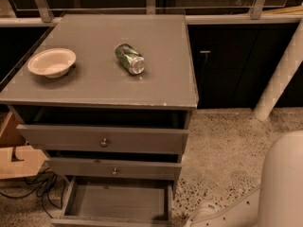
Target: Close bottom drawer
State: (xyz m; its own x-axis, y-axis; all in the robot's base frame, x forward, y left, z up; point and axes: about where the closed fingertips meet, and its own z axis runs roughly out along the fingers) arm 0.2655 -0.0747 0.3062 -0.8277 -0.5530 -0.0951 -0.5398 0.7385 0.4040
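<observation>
Down in the bottom right corner sits the robot's big white arm (281, 183). A smaller white part of it (206, 214) reaches toward the bottom edge, just beside the cabinet. The gripper itself does not show, so I cannot tell if it is spread apart or pressed together, or if it holds a thing.

Right next to that white part is the bottom drawer (118, 201). It is the lowest of three and it is pulled far out toward the camera. You can look down at its grey wooden floor and its two side walls. Its front is cut off by the bottom edge.

Above it is the middle drawer (142, 169), with a small round knob (114, 171). It sticks out only a little. Above that is the top drawer (142, 140), with its own knob (104, 142). It also sticks out a bit, and a dark gap shows behind its front.

On the flat grey cabinet top (94, 86) a pale bowl (52, 62) sits near the left edge. A green can (130, 58) lies on its side near the middle, well apart from the bowl.

Around the cabinet is a speckled floor (222, 145). Dark wires (33, 188) lie on it at the left, near a brown box (19, 161). A white post (279, 74) leans at the right, before a dark cupboard (227, 65).
</observation>
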